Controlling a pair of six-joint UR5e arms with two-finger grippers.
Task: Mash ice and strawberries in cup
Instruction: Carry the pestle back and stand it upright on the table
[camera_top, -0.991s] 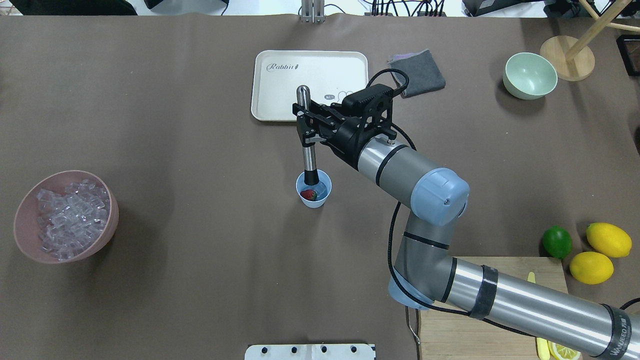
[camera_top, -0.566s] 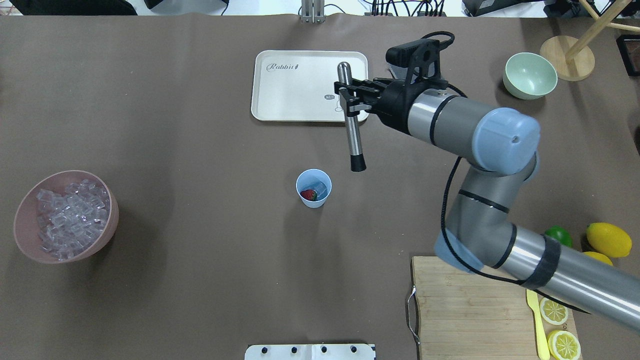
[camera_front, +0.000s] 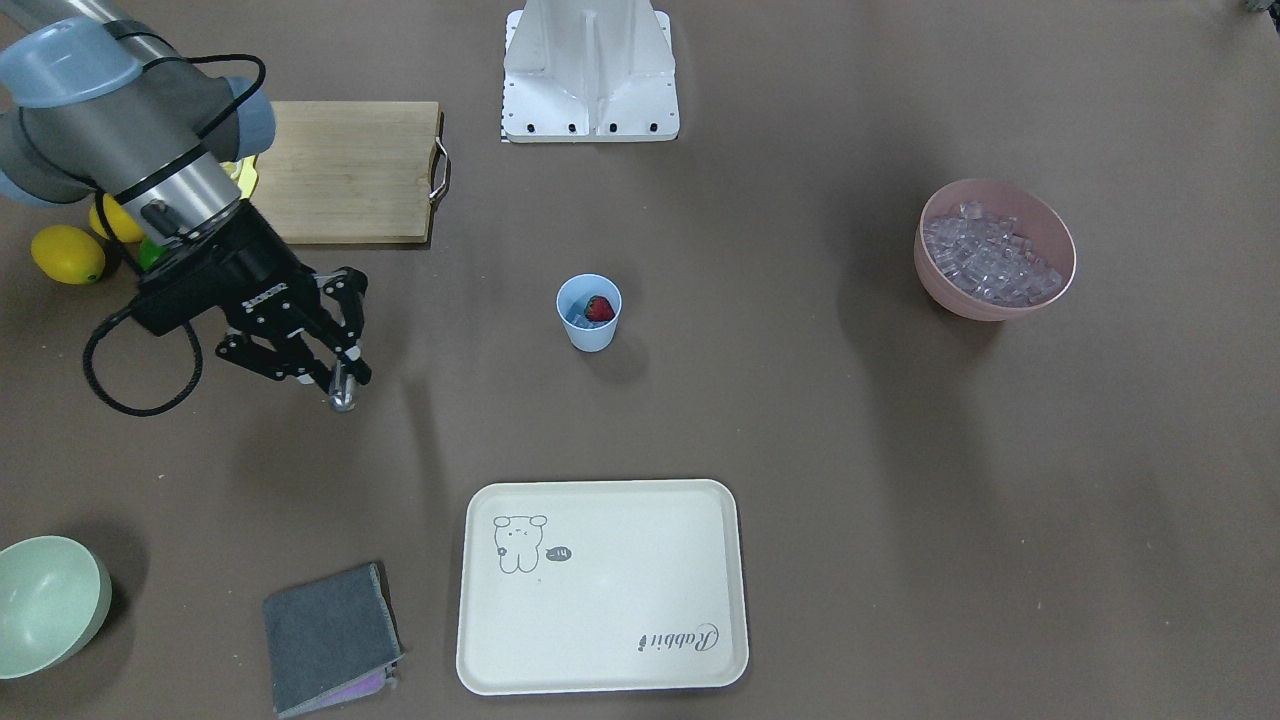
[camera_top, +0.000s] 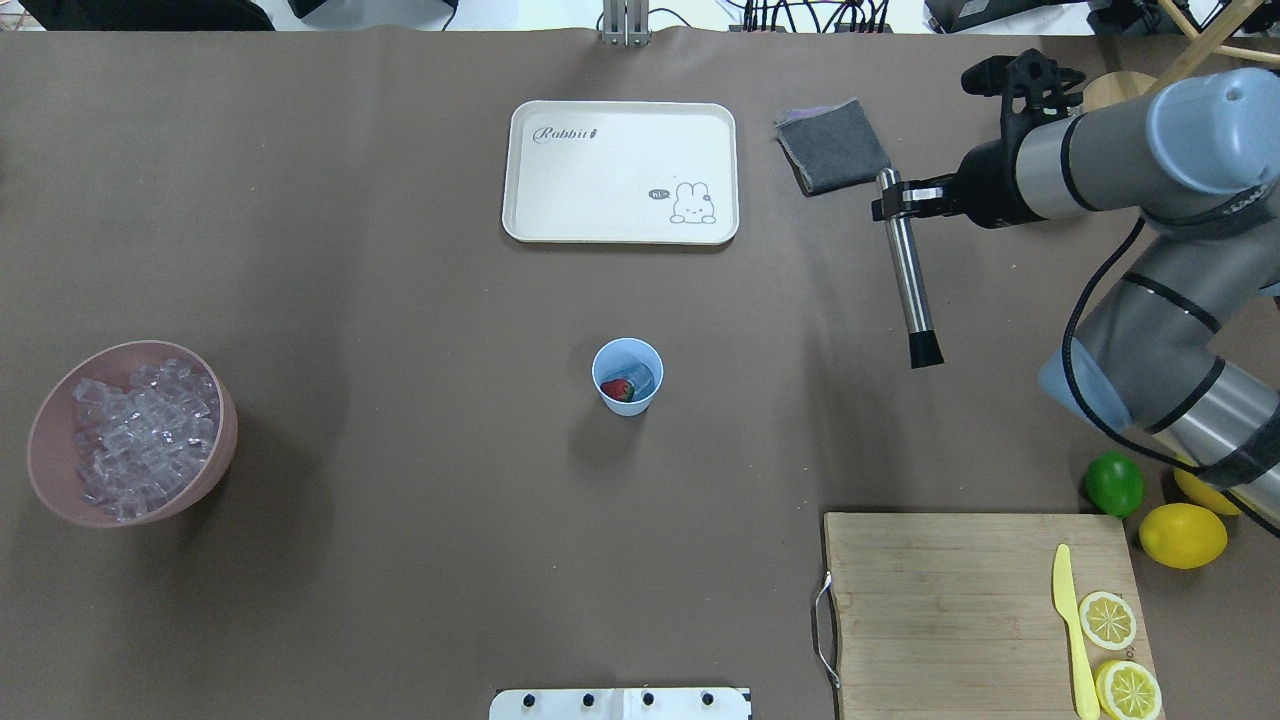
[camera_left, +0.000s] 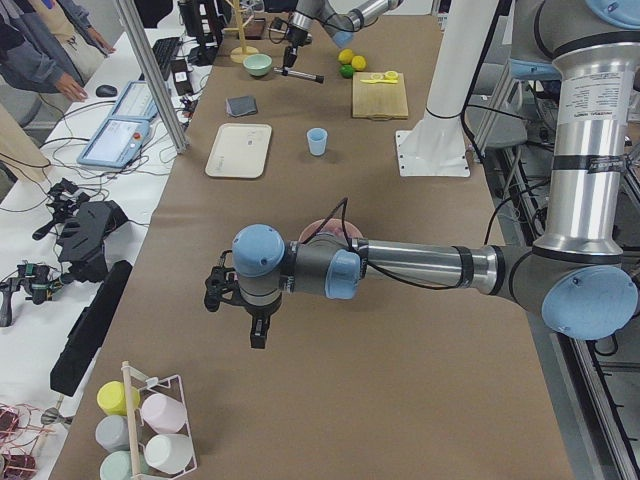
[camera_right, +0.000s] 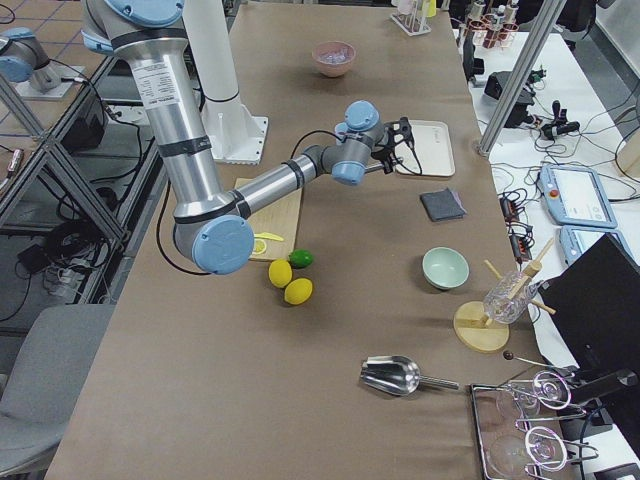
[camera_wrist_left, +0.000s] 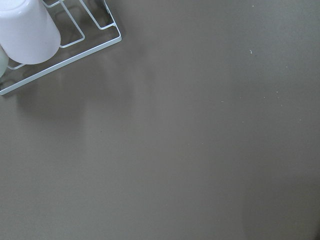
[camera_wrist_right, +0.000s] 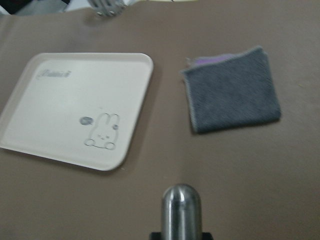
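Cup (camera_top: 627, 376) left behind; right end effector (camera_top: 895, 203), clamping muddler (camera_top: 912, 285), swung far right.

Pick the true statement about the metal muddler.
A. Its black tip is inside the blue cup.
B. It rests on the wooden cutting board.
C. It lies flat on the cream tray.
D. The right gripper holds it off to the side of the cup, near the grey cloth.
D: the right gripper is shut on the muddler beside the grey cloth, well away from the cup.
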